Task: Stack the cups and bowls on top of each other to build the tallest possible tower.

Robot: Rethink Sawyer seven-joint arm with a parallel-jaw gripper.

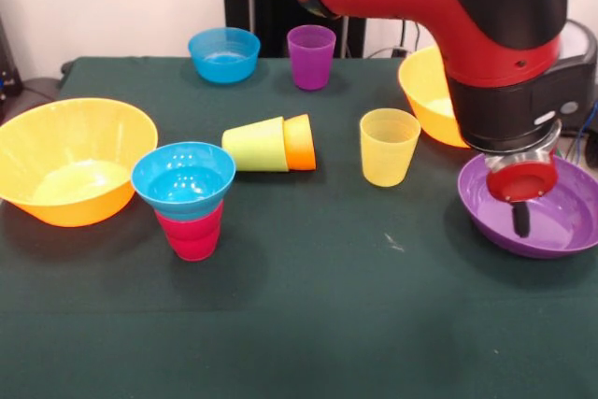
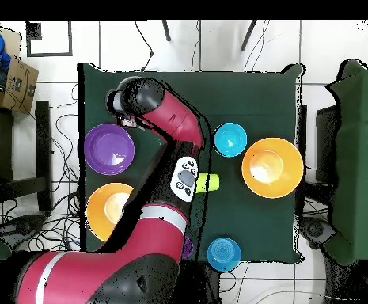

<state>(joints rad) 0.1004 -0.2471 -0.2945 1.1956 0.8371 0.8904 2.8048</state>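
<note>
1. Your arm (image 1: 467, 7) fills the upper right of the front view, and its gripper (image 1: 520, 217) hangs above the table, on the near side of the purple bowl (image 1: 561, 231) at the right edge of the table (image 1: 308, 324). Only one dark finger tip shows below the red wrist disc, so you cannot tell whether the pincer is wide or narrow; nothing is seen held.
2. One large orange bowl (image 1: 70, 161) sits far left, the other orange bowl (image 1: 425, 91) at the right behind the arm, just beyond the purple one.
3. The tower so far is the cyan bowl (image 1: 183, 179) sitting on the upright red cup (image 1: 193, 231), left of centre and near.
4. The deeper blue bowl (image 1: 224, 53) and the purple cup (image 1: 310, 56) stand at the far edge.
5. The yellow cup (image 1: 389, 145) stands upright mid-table; the lime green cup (image 1: 257, 145) lies on its side, with the orange cup (image 1: 301, 141) nested into it.
6. Judged step: you are going for the purple bowl. Next, you need a firm grip on its rim and a level carry.
7. No brands or writing can be read.
</note>
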